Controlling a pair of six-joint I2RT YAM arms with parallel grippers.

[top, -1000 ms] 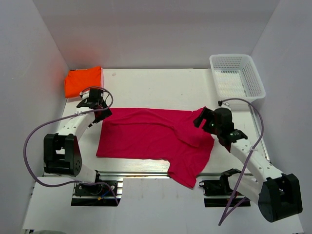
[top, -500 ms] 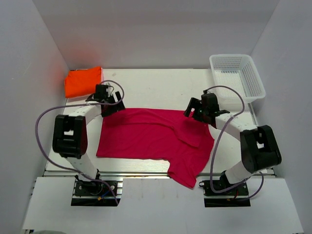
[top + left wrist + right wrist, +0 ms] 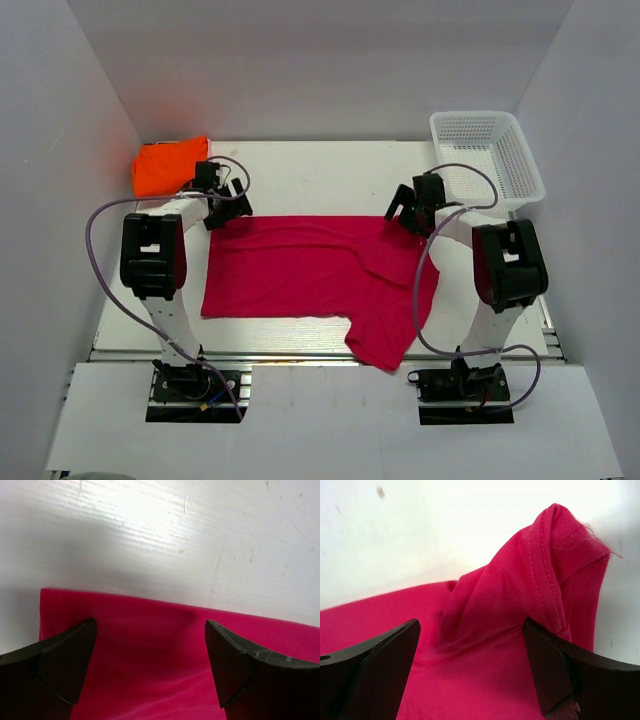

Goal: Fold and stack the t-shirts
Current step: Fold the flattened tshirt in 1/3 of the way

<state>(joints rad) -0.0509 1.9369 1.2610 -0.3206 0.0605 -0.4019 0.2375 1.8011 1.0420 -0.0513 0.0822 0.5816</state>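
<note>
The magenta-pink t-shirt (image 3: pixel 310 270) lies spread on the white table, folded roughly in half, with a sleeve hanging toward the near edge. My left gripper (image 3: pixel 222 205) is open over the shirt's far left corner; in the left wrist view (image 3: pixel 150 655) its fingers straddle the pink edge. My right gripper (image 3: pixel 402 213) is open over the shirt's far right corner, where a stitched hem (image 3: pixel 555 555) bunches up between its fingers (image 3: pixel 470 665). The orange t-shirt (image 3: pixel 170 166) sits folded at the far left corner.
A white mesh basket (image 3: pixel 486 160) stands at the far right corner. Purple cables loop beside both arms. The table's white walls close in on three sides.
Both arms have stretched out toward the far side, each gripper moving onto a far corner of the pink shirt. The shirt's far edge has shifted slightly.
</note>
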